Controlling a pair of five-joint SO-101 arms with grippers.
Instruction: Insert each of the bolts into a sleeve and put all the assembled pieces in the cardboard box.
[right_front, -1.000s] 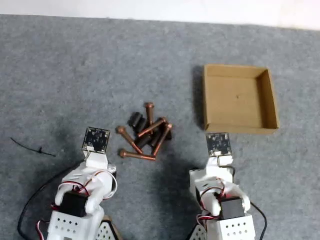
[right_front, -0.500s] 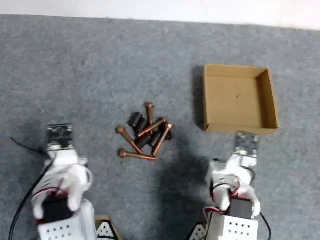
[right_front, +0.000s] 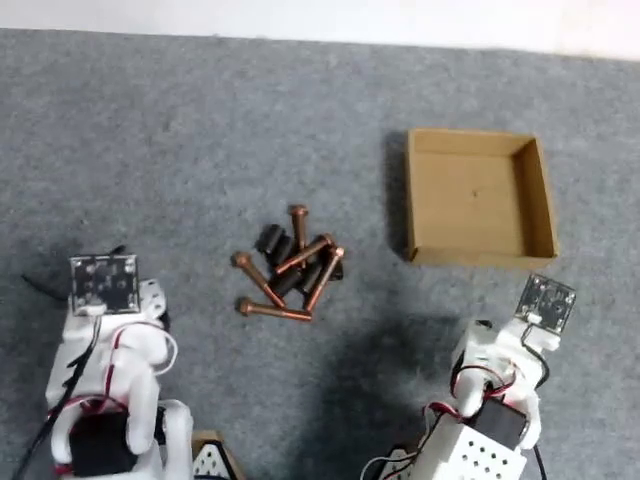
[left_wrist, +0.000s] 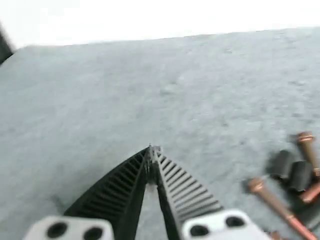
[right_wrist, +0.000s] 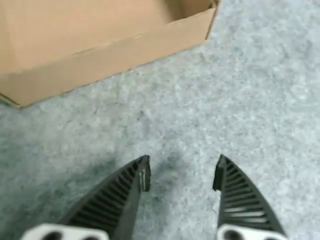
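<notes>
Several copper bolts (right_front: 290, 268) and black sleeves (right_front: 272, 240) lie in a loose pile at the middle of the grey mat. The cardboard box (right_front: 480, 258) sits at the right, with nothing inside. My left arm (right_front: 102, 283) stands at the near left, well left of the pile. Its gripper (left_wrist: 152, 151) is shut on nothing above bare mat, with a bolt (left_wrist: 274, 202) and sleeves (left_wrist: 292, 171) off to one side. My right arm (right_front: 545, 300) is just in front of the box's near right corner. Its gripper (right_wrist: 182, 162) is open over the mat, close to the box wall (right_wrist: 115, 57).
A thin black tie (right_front: 28, 285) lies on the mat beside the left arm. Open grey mat stretches between the pile and both arms, and behind the pile up to the far white edge.
The left arm has swung left, away from the pile. The right arm has swung right, from the box's near left corner to its near right corner. Bolts, sleeves and box have not moved.
</notes>
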